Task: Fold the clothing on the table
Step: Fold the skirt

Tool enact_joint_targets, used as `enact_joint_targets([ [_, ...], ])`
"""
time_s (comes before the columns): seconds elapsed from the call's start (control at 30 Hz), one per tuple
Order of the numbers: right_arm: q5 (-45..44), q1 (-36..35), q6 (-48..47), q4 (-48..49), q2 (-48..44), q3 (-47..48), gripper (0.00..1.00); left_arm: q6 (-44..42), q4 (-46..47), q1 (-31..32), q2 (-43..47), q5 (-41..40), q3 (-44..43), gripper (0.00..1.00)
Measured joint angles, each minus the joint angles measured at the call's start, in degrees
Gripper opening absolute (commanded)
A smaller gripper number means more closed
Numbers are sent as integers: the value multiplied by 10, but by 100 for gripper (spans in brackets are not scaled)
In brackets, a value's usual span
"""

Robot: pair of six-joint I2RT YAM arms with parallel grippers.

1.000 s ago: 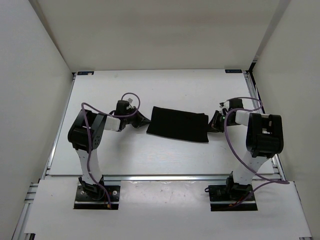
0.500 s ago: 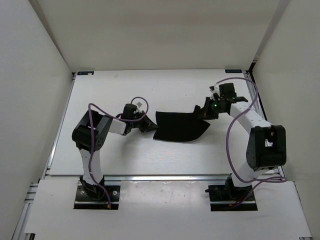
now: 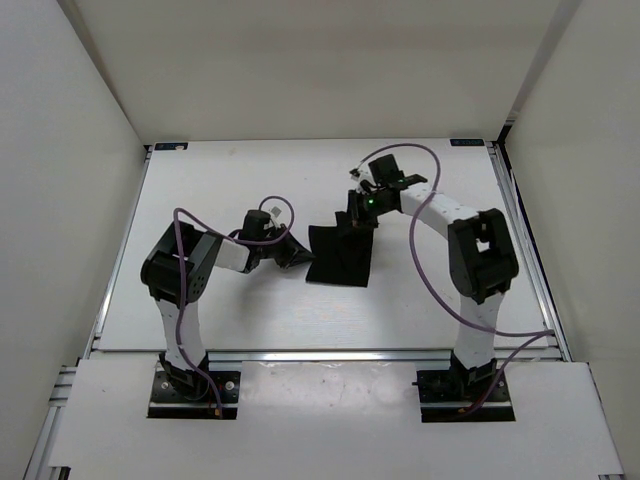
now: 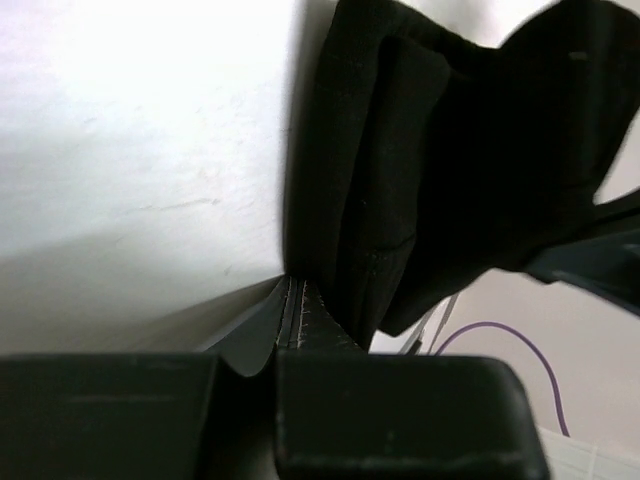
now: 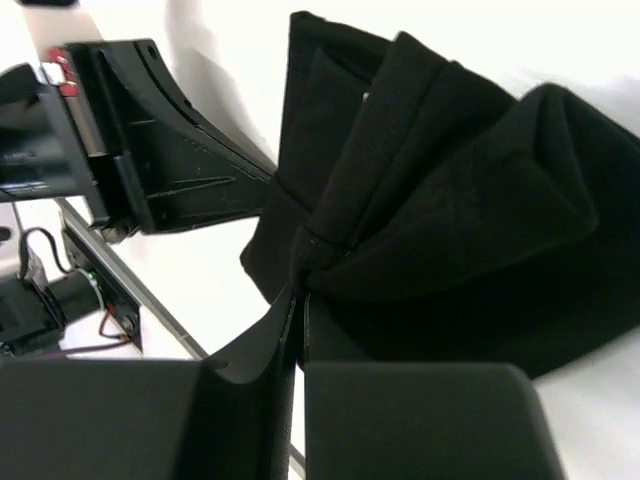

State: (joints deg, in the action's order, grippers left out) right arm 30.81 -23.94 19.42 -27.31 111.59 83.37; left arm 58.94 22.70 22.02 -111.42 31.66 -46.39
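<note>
Right fingers (image 5: 250,365) farther left with clothing (image 3: 340,258), tips buried in black folds

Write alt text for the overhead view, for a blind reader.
Black clothing on a white table is gripped at both ends: the left claw holds its left edge low, and the right claw holds the other end raised above the rest.
</note>
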Motion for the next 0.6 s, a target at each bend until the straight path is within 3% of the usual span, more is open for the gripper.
enact_joint_targets([
  [0.2, 7, -44, -4, -23, 55, 54, 0, -2, -2, -15, 14, 6, 19, 0],
  [0.6, 11, -71, -7, -46, 56, 70, 0, -12, -7, -32, 32, 7, 39, 0],
])
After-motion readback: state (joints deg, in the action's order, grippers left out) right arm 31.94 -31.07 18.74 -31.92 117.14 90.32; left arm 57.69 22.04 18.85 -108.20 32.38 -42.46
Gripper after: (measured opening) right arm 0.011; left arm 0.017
